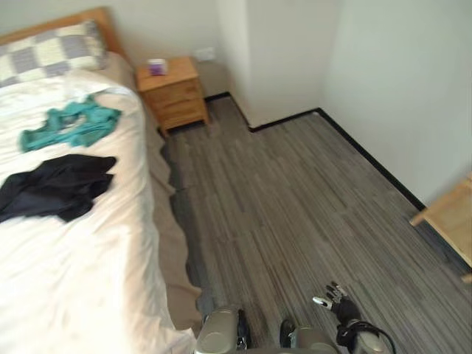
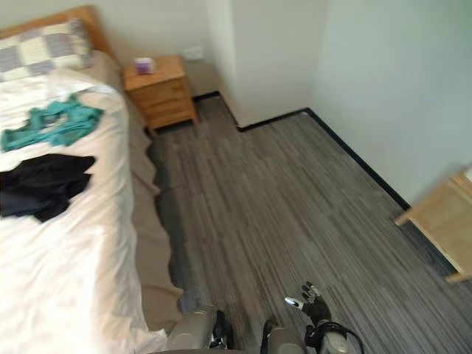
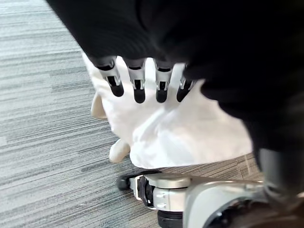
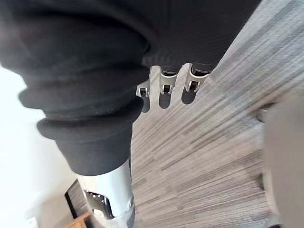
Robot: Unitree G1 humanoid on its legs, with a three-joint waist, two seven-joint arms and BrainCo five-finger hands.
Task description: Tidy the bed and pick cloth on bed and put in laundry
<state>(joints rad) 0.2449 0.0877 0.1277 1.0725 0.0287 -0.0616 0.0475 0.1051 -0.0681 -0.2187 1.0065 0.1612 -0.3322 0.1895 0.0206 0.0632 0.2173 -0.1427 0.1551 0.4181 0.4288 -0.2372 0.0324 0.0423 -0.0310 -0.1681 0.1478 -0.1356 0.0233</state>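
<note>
Home bedroom: white-sheeted bed (image 1: 88, 251) w/ grey-cream checked pillow (image 1: 51, 53) & light wooden headboard (image 1: 77, 20), small wooden bedside cabinet w/ drawers (image 1: 174, 94) beside it. Teal garment (image 1: 70, 125) & black garment (image 1: 55, 186) on sheet. Grey striped plank floor (image 1: 295, 192).

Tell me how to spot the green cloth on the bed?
Look at the big white bed on the robot's left, and go up towards the checked pillow at its head. Near that pillow lies the teal-green cloth, crumpled on the sheet. It is the bright one; its neighbour, farther from the pillow, is a black cloth.
</note>
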